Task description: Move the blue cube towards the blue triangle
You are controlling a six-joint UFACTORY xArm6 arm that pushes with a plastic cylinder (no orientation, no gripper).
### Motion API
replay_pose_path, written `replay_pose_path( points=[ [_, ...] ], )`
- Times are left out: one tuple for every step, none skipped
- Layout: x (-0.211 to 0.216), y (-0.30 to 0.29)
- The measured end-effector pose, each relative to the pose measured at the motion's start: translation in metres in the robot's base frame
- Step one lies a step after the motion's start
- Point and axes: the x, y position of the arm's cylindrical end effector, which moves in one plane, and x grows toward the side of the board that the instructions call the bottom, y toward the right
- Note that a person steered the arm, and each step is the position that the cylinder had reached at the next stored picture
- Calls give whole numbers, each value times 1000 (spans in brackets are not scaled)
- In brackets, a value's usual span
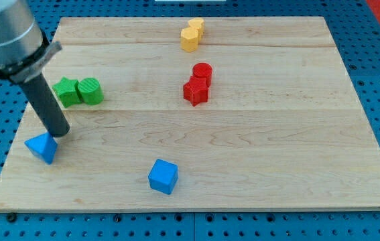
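Note:
The blue cube [163, 176] lies near the view's bottom, a little left of centre. The blue triangle [41, 146] lies at the view's lower left, close to the board's left edge. My tip [59, 132] stands just above and to the right of the blue triangle, touching or almost touching it, and far left of the blue cube. The dark rod rises from the tip toward the view's top left.
A green star [67, 91] and a green cylinder [90, 91] sit together at the left. A red cylinder [202, 71] and a red star [195, 90] sit at centre. Two yellow blocks [191, 35] sit at the top. The wooden board [297, 154] lies on blue pegboard.

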Motion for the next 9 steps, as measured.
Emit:
replay_pose_path(
  points=[
    [-1, 47],
    [-21, 168],
    [30, 220],
    [87, 211],
    [90, 148],
    [67, 109],
    [53, 130],
    [45, 143],
    [43, 61]
  ],
)
